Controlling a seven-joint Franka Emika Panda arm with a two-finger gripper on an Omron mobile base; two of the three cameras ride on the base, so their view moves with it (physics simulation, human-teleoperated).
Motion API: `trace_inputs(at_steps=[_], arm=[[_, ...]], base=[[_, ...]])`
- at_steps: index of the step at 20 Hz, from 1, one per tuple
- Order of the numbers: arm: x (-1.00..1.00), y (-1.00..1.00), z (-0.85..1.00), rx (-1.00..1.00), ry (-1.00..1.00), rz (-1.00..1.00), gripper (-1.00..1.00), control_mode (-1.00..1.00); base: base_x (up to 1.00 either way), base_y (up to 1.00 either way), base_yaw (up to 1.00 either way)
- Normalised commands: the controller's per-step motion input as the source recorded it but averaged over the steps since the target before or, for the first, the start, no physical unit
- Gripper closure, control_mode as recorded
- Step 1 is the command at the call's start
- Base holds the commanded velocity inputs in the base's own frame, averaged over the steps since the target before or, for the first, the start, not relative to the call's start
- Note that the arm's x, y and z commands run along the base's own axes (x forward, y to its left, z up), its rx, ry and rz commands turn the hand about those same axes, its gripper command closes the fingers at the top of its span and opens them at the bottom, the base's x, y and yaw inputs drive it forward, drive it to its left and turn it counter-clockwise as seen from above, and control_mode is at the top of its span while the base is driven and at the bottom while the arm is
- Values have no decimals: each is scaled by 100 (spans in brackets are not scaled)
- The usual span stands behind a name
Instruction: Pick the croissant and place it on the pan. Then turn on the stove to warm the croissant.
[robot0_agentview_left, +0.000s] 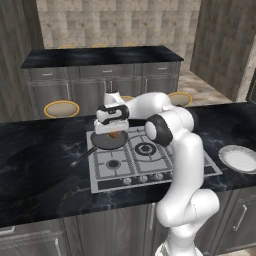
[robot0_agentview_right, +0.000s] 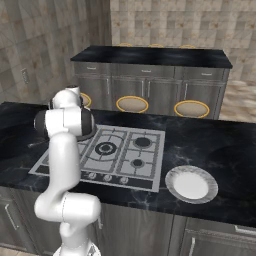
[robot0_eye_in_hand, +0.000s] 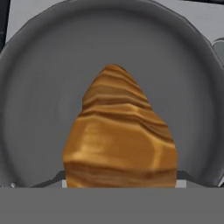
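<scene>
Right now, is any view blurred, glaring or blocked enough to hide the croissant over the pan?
Hand view: sharp, evenly lit, croissant large against the pan, no glare. Left base view: soft and low-resolution, croissant a small orange patch under the hand. Right base view: the arm covers that spot.

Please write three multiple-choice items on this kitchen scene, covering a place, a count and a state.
1. Where is the croissant?
A. On the white plate
B. Over the pan
C. On a stool

2. How many burners has the stove?
A. Three
B. Five
C. Eight

3. What lies on the white plate?
A. Nothing
B. A croissant
C. A pan

Answers:
1 B: the hand view shows the pastry in front of the pan's grey bowl, at the gripper.
2 B: five black rings sit under the grates.
3 A: its white face is bare in both base views.
</scene>
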Motion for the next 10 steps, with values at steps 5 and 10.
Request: trace_inputs(at_steps=[5, 10], arm=[[14, 6, -23, 0, 0, 1, 100, -100], [10, 2, -22, 0, 0, 1, 100, -100]], base=[[0, 0, 0], [0, 0, 0]])
